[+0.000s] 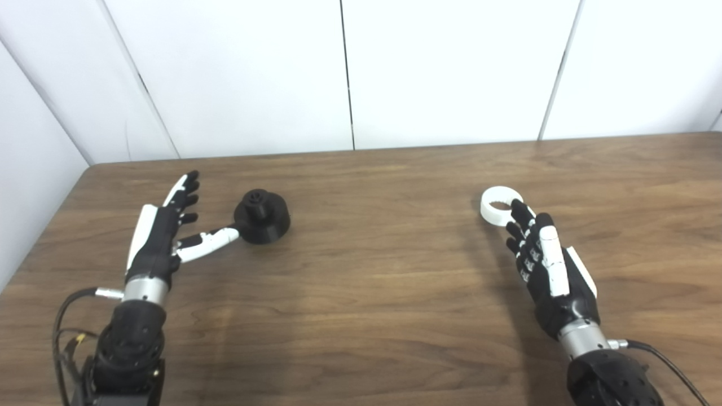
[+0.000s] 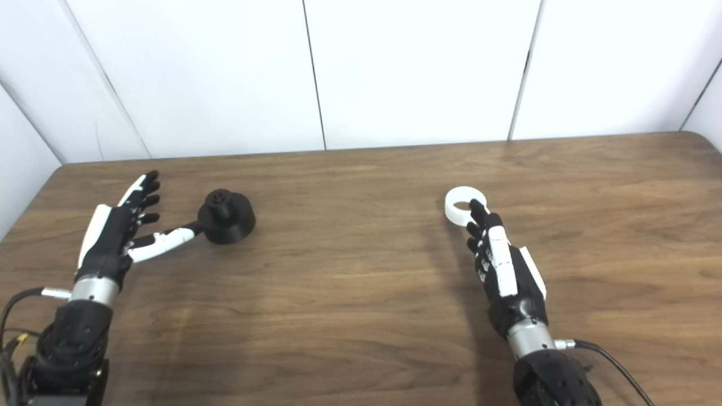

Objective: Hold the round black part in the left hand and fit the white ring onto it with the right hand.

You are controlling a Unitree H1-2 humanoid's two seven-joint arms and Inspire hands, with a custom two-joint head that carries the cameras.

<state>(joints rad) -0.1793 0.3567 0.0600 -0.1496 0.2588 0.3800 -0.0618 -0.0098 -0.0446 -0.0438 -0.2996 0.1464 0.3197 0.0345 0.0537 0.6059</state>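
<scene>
a brown wood-grain desk [image 1: 372,293] spans the scene below white wall panels [image 1: 451,67], and both arms come up from its near edge. the left hand [image 1: 161,234] lies at the left with its fingers [image 1: 186,194] spread and holding nothing, thumb stretched toward the round black part [image 1: 262,217], whose tip reaches its base; the right hand [image 2: 505,270] lies at the right, fingers [image 2: 479,217] loosely extended and empty. the white ring [image 2: 463,206] lies flat on the desk, with the right fingertips overlapping its near edge, well apart from the black part.
</scene>
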